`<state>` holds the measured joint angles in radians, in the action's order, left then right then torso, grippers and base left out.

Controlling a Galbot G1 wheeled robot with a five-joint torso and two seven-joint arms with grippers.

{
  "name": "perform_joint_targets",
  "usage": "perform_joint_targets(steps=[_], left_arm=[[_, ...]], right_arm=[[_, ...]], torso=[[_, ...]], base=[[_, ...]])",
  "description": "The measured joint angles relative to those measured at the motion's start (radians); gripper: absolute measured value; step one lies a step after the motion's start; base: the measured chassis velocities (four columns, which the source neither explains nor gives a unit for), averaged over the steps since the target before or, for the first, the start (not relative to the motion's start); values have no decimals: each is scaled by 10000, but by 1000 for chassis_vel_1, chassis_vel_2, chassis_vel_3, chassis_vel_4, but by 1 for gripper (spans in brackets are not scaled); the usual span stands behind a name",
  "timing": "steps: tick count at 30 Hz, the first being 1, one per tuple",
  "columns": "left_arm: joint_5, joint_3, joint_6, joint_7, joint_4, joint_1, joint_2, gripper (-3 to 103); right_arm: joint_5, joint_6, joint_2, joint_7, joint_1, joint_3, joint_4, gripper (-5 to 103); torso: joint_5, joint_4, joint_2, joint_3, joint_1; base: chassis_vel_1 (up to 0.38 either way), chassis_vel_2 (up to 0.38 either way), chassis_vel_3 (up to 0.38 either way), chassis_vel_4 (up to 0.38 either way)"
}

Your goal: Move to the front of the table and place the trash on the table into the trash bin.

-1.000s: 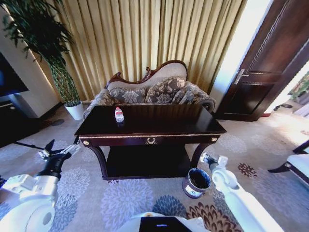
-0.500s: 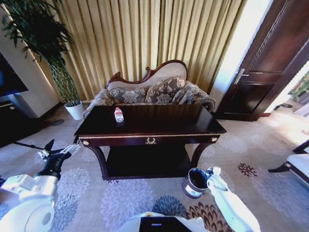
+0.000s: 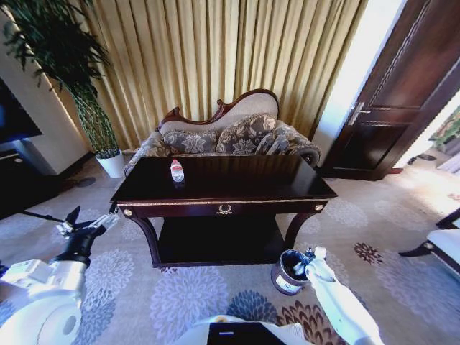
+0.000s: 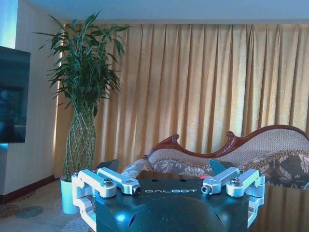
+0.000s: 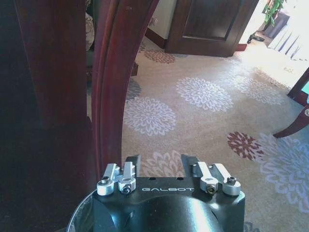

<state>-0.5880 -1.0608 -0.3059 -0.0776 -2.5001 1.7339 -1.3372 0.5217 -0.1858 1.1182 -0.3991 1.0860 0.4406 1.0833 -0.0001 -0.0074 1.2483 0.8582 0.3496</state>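
Note:
The dark glossy table (image 3: 237, 188) stands straight ahead of me. On its left part a clear bottle (image 3: 177, 170) with a red cap stands upright; this is the trash I can see. The small round trash bin (image 3: 287, 277) sits on the carpet by the table's front right leg. My right gripper (image 3: 307, 259) hangs over the bin's right rim, open and holding nothing. In the right wrist view my right gripper (image 5: 161, 164) has carpet between its fingers and the bin rim (image 5: 79, 217) below. My left gripper (image 3: 80, 221) is open, off the table's left end.
A patterned sofa (image 3: 223, 136) stands behind the table, against gold curtains. A tall plant in a white pot (image 3: 111, 164) is at the back left. A dark door (image 3: 388, 122) is at the right, and a chair leg (image 3: 424, 248) at the far right. Flowered carpet surrounds the table.
My right arm has come down and slightly left, from beside the table's front right leg to the bin's rim. The left arm, the bottle and the bin have not moved.

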Motion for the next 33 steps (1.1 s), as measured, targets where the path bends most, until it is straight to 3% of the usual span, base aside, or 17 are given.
perform_joint_targets(steps=[5,8,11,12,15,17,19,26,33], left_arm=[[-4,-11,0,0,0,20,4,100],[-4,-14,0,0,0,39,4,100],[-4,-7,17,-8,0,16,-2,100],[-4,-7,17,-8,0,16,-2,100],[-1,68,23,-27,0,-38,-8,100],[4,135,26,-42,0,-35,-14,100],[6,149,27,-43,0,-27,-15,100],[9,175,36,-39,0,9,110,100],[-9,231,40,-20,0,-1,188,100]], right_arm=[[61,-12,-60,12,204,8,215,69],[156,-15,-80,157,324,44,406,74],[375,-59,-150,357,587,78,945,90],[375,-59,-150,357,587,78,945,90],[890,-117,-360,624,1043,159,2215,100],[1387,-159,-529,707,1455,336,3450,100],[1424,-155,-564,736,1538,379,3718,100],[1324,-48,-1120,989,3091,1532,8050,100],[1190,-319,-947,957,4471,2193,11100,100]], torso=[[0,-2,0,0,0],[-1,-2,0,0,0],[0,0,0,0,0],[0,0,0,0,0],[-1,-2,0,0,0],[2,-3,0,0,0],[2,-1,0,0,0],[-2,-2,1,-1,0],[-2,-3,1,-1,-1]], base=[[0,0,0,0],[0,0,0,0],[0,0,0,0],[0,0,0,0],[0,0,0,0],[0,0,0,0],[0,0,0,0],[0,0,0,0],[0,0,0,0]])
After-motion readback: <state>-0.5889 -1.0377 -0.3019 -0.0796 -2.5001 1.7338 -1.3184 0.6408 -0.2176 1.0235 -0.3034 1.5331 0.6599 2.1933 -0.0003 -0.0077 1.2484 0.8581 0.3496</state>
